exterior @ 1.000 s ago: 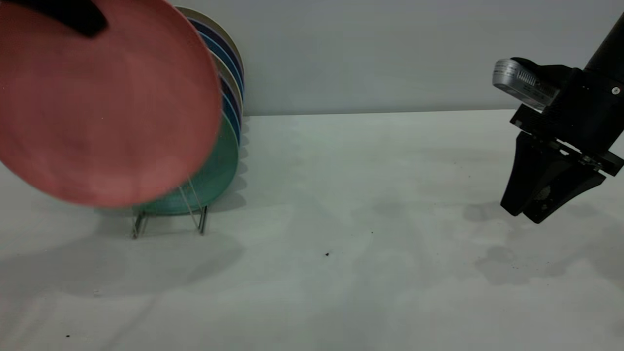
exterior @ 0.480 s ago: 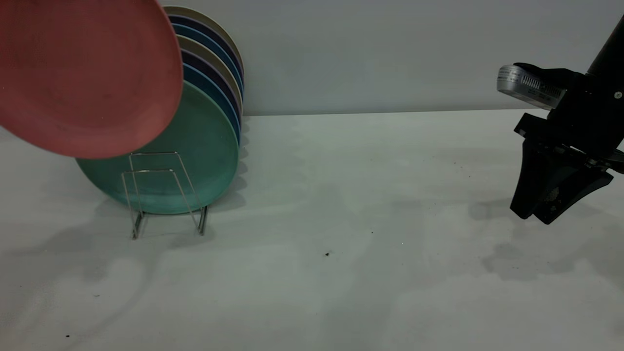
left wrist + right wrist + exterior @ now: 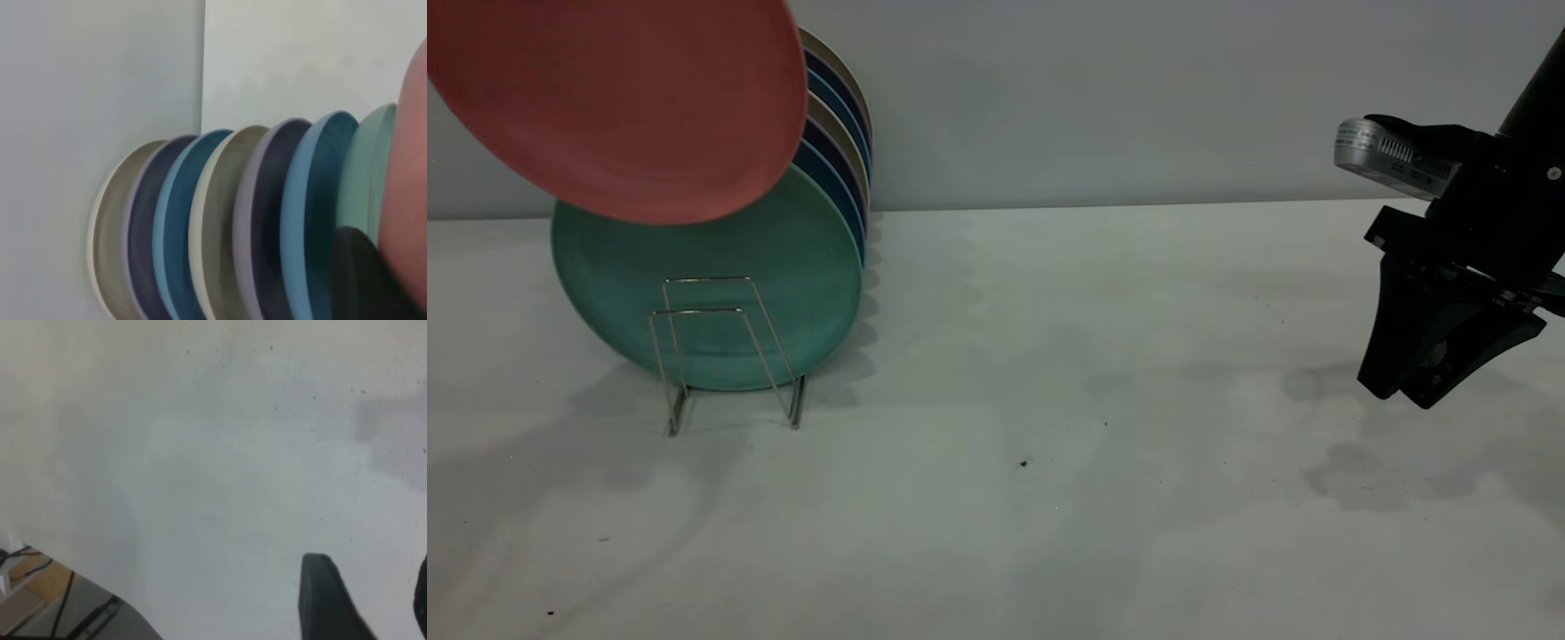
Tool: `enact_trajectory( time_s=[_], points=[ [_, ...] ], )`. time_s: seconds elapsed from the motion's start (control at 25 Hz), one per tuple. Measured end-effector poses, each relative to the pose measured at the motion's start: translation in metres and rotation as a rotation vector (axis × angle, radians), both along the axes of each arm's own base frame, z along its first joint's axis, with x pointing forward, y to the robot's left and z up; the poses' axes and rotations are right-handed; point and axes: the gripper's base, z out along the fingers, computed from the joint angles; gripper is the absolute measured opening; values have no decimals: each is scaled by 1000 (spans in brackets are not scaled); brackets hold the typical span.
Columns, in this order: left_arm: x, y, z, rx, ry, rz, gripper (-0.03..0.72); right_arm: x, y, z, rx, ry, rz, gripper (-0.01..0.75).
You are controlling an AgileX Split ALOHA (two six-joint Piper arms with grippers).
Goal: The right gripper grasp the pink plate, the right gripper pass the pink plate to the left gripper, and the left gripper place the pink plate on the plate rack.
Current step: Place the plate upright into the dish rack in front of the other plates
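The pink plate (image 3: 618,98) hangs tilted at the upper left of the exterior view, above the plate rack (image 3: 698,311), and its lower edge overlaps the top of the teal plate (image 3: 614,284). My left gripper is outside the exterior view. In the left wrist view the left gripper (image 3: 381,248) is shut on the pink plate (image 3: 408,193), with one black finger (image 3: 357,283) against the plate's rim. My right gripper (image 3: 1403,396) hovers low over the table at the far right, open and empty; in its own view the right gripper (image 3: 371,587) holds only bare table between its fingers.
Several plates (image 3: 843,124) stand on edge in the rack behind the teal one, seen edge-on as plates (image 3: 220,227) in the left wrist view. Two front wire loops stand free before the teal plate. The white table (image 3: 1049,373) stretches between rack and right gripper. A wall stands behind.
The pink plate has risen from in front of the rack to above it, then shifted right, uncovering the teal plate. The right gripper drifted slightly right at first, then stayed still.
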Motion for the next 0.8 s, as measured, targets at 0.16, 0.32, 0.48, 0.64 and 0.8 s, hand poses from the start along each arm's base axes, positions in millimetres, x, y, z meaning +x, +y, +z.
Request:
enact_trajectory(
  time_s=[0.16, 0.32, 0.48, 0.64, 0.8],
  points=[
    [9, 0, -15, 3, 24, 6, 106, 0, 0, 0, 0, 0, 0, 344],
    [17, 2, -21, 8, -4, 37, 106, 0, 0, 0, 0, -1, -1, 344],
    [19, 2, -24, 4, -8, 46, 106, 1, 0, 0, -3, -7, -3, 344],
    [22, 2, -33, 1, 26, 41, 106, 2, 0, 0, -7, -17, -7, 344],
    [25, 2, -39, 2, 40, 43, 106, 2, -1, 0, -7, -19, -8, 344]
  ],
)
